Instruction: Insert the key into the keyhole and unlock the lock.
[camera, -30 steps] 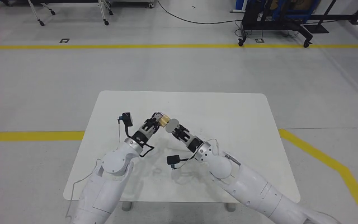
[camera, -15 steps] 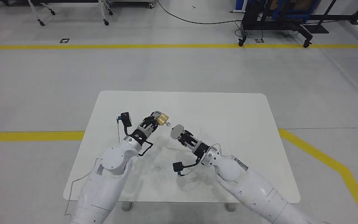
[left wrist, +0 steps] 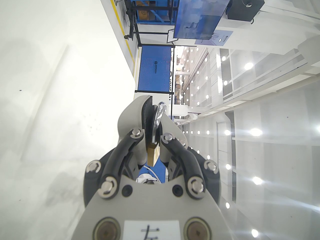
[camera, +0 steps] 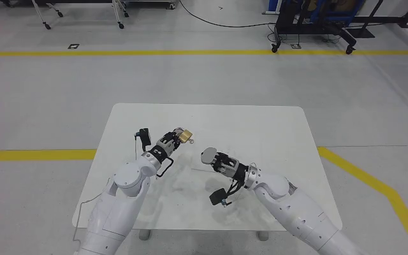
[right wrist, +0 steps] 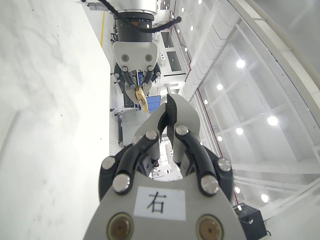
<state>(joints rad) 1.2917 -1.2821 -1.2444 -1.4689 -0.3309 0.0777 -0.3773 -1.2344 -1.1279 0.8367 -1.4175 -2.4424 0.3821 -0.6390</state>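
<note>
A blocky brass lock (left wrist: 153, 154) with a curved steel shackle (left wrist: 159, 114) is clamped in the left gripper (left wrist: 155, 112). On the right gripper (right wrist: 168, 113), the ribbed black pads (right wrist: 172, 111) are pressed together.

I work in a big industrial lab hall, where my white table (camera: 268, 124) stands on a pale floor marked with yellow lines (camera: 191, 52). A black wheeled frame (camera: 312, 25) and a blue pegboard panel (left wrist: 153, 68) stand beyond it, under rows of ceiling lights (left wrist: 255, 132).
</note>
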